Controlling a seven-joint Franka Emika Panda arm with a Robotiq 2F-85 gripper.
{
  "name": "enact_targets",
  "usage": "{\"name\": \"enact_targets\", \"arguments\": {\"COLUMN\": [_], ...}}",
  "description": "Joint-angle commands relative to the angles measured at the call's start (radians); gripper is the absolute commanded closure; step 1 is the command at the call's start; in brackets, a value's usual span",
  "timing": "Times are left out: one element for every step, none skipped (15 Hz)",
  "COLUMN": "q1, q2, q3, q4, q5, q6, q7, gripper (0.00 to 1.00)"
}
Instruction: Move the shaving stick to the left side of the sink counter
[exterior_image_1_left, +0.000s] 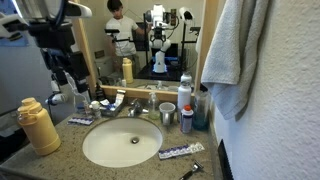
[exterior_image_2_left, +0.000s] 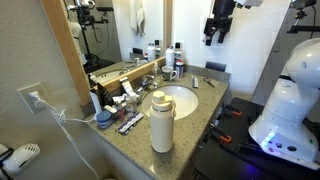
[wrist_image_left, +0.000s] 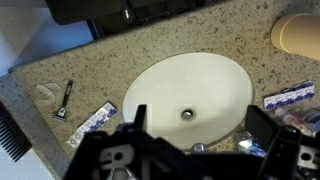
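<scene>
Clutter lines the back of the sink counter (exterior_image_1_left: 50, 162) in an exterior view, around the tap (exterior_image_1_left: 135, 108) and below the mirror. The shaving stick (exterior_image_1_left: 190, 172) lies flat near the front corner at the picture's right, close to the edge, its long axis slanting from front to back. Just behind it lies a blue-and-white strip of packets (exterior_image_1_left: 180, 152), and both sit beside the white basin (exterior_image_1_left: 122, 142). A yellow bottle (exterior_image_1_left: 40, 126) stands at the opposite end, with bare stone between it and the basin's rim. The gripper (exterior_image_1_left: 68, 72) shows high in the picture's upper left, well apart from the stick; how its jaws stand cannot be told here.

In an exterior view along the sink counter (exterior_image_2_left: 130, 142), the gripper (exterior_image_2_left: 218, 38) hangs high above it, holding nothing. The stick is too small to pick out there.

In the wrist view the gripper (wrist_image_left: 198, 128) has its fingers (wrist_image_left: 133, 128) spread wide with nothing between them, over the basin (wrist_image_left: 190, 85). The shaving stick (wrist_image_left: 65, 98) lies well to the picture's left of the basin, running nearly top to bottom, with what looks like its lighter end lowermost. It is near the strip (wrist_image_left: 97, 118) but not touching it. A broad bare strip of sink counter (wrist_image_left: 150, 35) runs along the top.
</scene>
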Motion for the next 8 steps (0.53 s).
{"name": "enact_targets", "arguments": {"q1": [-0.036,-0.048,-0.062,-0.069,-0.083,-0.096,-0.108,-0.124], "q2": [0.062,0.078,0.106,0.127,0.154,0.179,0.205,0.234], "q3": [-0.027,-0.036,-0.049,-0.063,-0.073,-0.082,-0.092,-0.104], "q4": [0.027,0.032,0.046,0.055,0.068,0.081,0.09,0.098], "q5": [-0.006,-0.016,-0.013,-0.006,-0.004,-0.006,-0.01,-0.017], "q6": [0.057,0.082,0.102,0.126,0.152,0.181,0.218,0.261], "q7": [0.001,-0.002,0.011,0.011,0.021,0.022,0.022,0.018], "gripper": [0.0,0.0,0.0,0.0,0.0,0.0,0.0,0.0]}}
